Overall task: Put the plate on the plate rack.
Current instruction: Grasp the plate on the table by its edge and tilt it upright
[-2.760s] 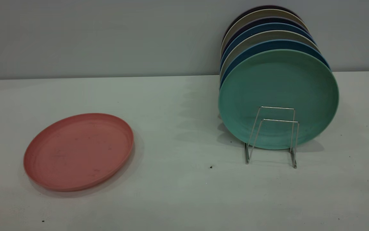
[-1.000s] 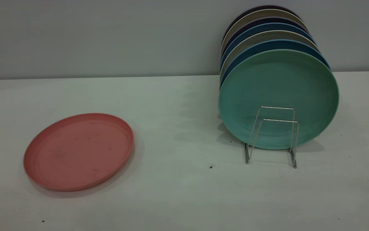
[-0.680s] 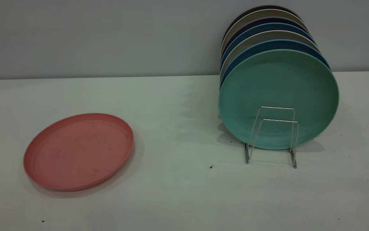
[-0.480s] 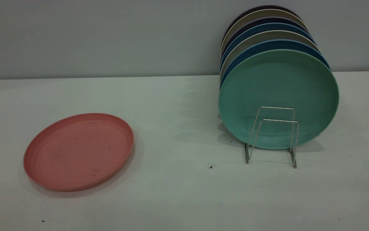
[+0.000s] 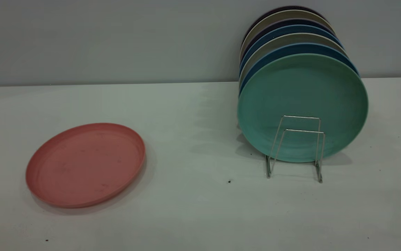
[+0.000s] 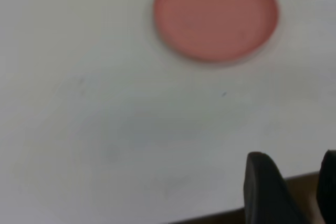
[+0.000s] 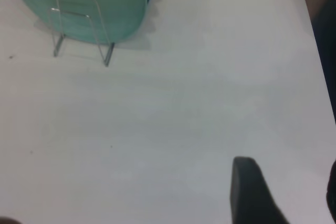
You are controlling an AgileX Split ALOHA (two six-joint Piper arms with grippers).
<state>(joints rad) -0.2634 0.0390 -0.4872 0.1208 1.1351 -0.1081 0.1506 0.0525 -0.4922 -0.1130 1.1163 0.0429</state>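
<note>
Clearly we risk sliding the flat plate (image 5: 85,164) at lower left instead of lifting it, since both spread-fingered, empty grippers, left gripper (image 6: 294,187) and right gripper (image 7: 286,190), must catch its low rim before reaching the plate rack (image 5: 295,146) at right.

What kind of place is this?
Probably a robot test table, not a kitchen: a bare white table by a plain wall, one pink plate, and a wire rack of plates.

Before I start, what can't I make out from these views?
Plate rack: rear loops hidden behind the teal plate, exterior view.
Rear plates: only rims show, so count unclear.
Left pincer, right pincer: cut by wrist-view edges; absent from exterior view.
</note>
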